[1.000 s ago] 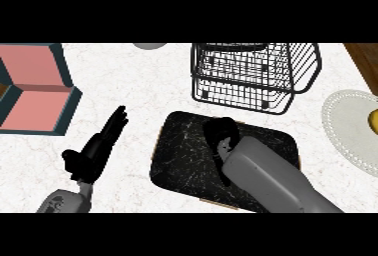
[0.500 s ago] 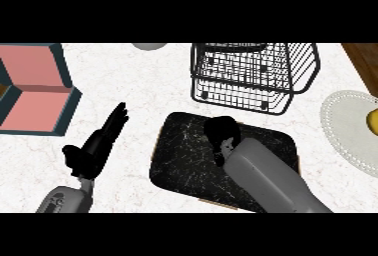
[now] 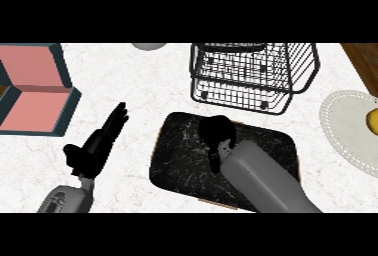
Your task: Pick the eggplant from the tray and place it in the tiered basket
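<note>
The black marbled tray (image 3: 177,165) lies at the counter's middle. My right hand (image 3: 218,134) is over the tray's far part, fingers curled down round a dark rounded shape that I take for the eggplant (image 3: 219,122); the hand hides nearly all of it. The black wire tiered basket (image 3: 251,75) stands just beyond the tray, and nothing shows in it. My left hand (image 3: 96,147) rests open on the counter left of the tray, fingers straight and pointing away from me.
A teal box with pink inside (image 3: 33,90) sits at the far left. A white plate (image 3: 347,130) with a yellow item (image 3: 373,120) is at the right edge. A grey round object (image 3: 150,46) peeks in at the top.
My right forearm has swung slightly left while the hand stayed over the tray's far part. The left hand has barely shifted.
</note>
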Controlling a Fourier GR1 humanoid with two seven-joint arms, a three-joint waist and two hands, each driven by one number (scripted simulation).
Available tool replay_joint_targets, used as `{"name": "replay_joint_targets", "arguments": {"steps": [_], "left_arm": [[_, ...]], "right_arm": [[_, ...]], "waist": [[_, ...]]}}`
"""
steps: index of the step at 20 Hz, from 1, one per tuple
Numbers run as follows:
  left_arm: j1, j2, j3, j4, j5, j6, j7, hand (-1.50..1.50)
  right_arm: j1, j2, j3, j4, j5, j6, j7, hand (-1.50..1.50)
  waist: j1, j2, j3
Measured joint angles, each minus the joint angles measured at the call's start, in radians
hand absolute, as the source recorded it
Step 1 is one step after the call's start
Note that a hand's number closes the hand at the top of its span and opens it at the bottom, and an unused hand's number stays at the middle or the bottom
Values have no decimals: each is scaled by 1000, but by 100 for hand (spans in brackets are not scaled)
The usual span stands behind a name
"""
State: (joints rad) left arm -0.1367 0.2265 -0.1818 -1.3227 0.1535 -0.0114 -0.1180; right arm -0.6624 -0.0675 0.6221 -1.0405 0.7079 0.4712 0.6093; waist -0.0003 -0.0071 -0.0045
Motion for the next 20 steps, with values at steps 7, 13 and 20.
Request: {"name": "replay_joint_targets", "arguments": {"steps": [7, 13, 20], "left_arm": [[35, 5, 23, -17, -6, 18, -1, 0], [60, 1, 23, -31, -6, 23, -6, 0], [44, 1, 22, -51, -6, 12, 14, 0]], "right_arm": [[86, -304, -170, -57, 21, -170, -140, 150], [175, -553, -432, -48, -90, -350, -368, 150], [216, -645, -707, -81, -344, -370, -604, 150]], "waist": [[-47, -1, 6], [-58, 1, 9], [-33, 2, 7]]}}
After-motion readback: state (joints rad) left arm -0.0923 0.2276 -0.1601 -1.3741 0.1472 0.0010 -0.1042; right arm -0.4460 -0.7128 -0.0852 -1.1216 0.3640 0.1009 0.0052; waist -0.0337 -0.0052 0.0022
